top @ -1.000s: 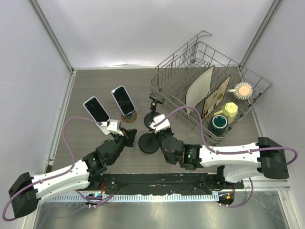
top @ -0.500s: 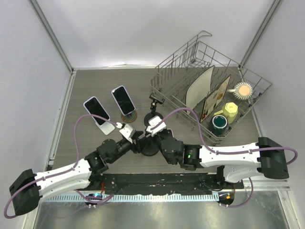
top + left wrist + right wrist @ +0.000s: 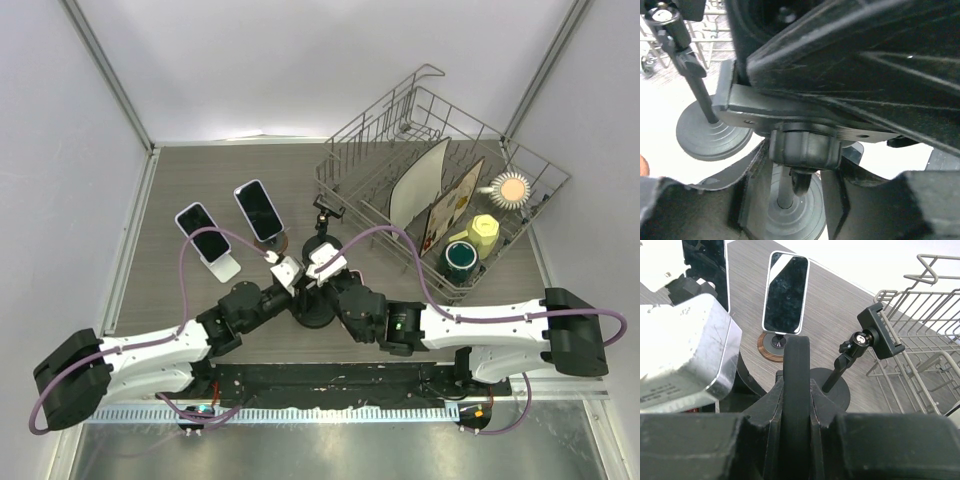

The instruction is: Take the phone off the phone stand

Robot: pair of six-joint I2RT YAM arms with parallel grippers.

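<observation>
Phone [image 3: 796, 352] clip: dark slab seen edge-on, pretty sure, up on black stand [image 3: 313, 303] mid-desk toward the near edge | right claw [image 3: 796, 385]: pinching it from both sides | left claw [image 3: 790, 200]: spread, stand's pole between the fingers, not touching | two phones [image 3: 259, 209]: propped toward the far-left corner

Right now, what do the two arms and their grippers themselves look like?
Both the left arm and the right arm have white tubular links, black joints and bulky black rear housings. A thin purple cable loops along each. The left gripper and the right gripper have pale boxy bodies with black fingers.
</observation>
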